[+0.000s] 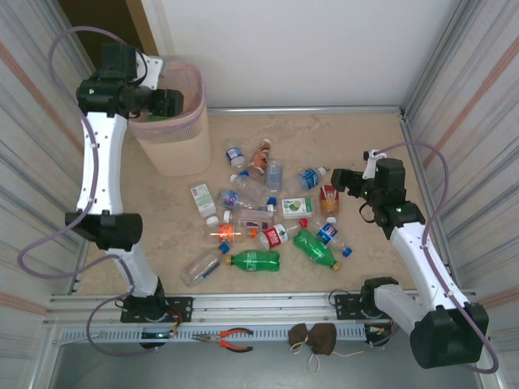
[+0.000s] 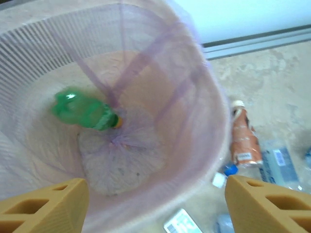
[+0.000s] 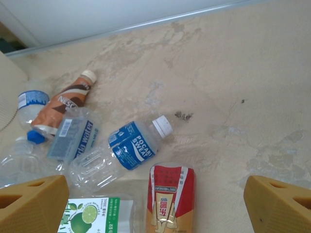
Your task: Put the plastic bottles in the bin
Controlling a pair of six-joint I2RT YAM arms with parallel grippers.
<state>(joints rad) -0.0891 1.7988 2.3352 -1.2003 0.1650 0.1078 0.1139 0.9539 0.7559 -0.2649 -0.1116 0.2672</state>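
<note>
The left tool [image 1: 173, 104] hangs over the bin [image 1: 174, 158] at the far-left corner of the table [image 1: 365, 138], jaws wide apart, gripping nothing. A blurred green bottle [image 2: 85, 112] seems to lie at the bottom of its pink bag [image 2: 187, 97]. The other plastic bottles [image 1: 259, 215] litter mid-table; the right tool [image 1: 340, 180], wide open and empty, hovers at their right edge.

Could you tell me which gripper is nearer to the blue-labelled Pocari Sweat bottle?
Right. The right gripper hovers close by the Pocari Sweat bottle, jaws open; the left gripper is far off, over the bin.
</note>
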